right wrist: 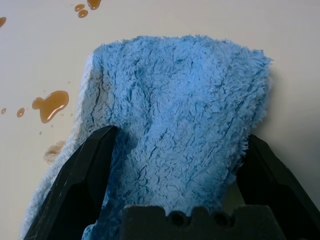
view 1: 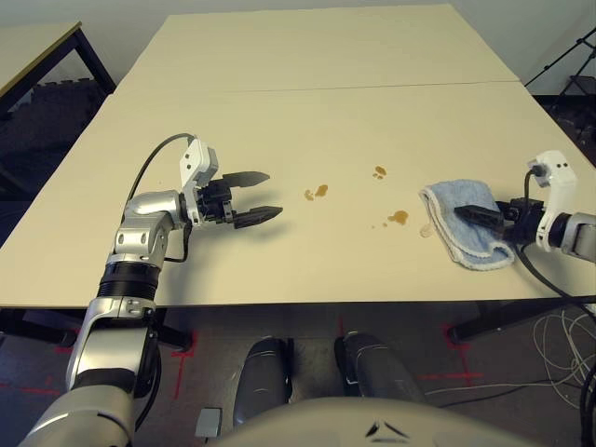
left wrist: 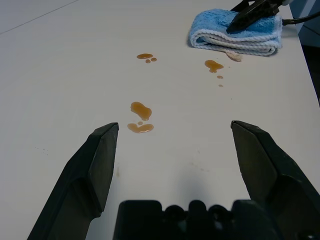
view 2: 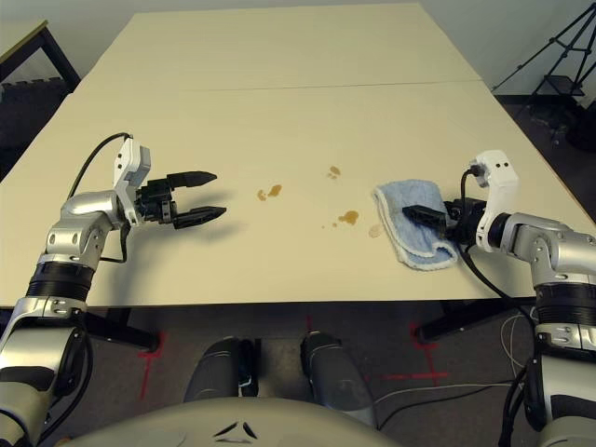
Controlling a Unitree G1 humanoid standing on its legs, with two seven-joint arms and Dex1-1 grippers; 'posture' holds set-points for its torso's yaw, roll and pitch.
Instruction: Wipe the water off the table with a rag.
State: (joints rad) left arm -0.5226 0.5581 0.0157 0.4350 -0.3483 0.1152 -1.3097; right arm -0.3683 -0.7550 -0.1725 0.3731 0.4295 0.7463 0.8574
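The right gripper (right wrist: 175,165) is straddling the rag (view 1: 463,222) near the table's (view 1: 307,84) right edge, fingers spread wide, apparently not yet pinching. Closing shallow risks catching only the top fold, unfolding the rag. The left gripper (view 1: 256,196) is hovering open, empty. One rag; the water (view 1: 399,217) is sitting in three main blotch groups beside it.

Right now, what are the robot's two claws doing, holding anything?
Left gripper: open, holding nothing, above the table.
Right gripper: open, one finger either side of the blue rag, not closed on it.
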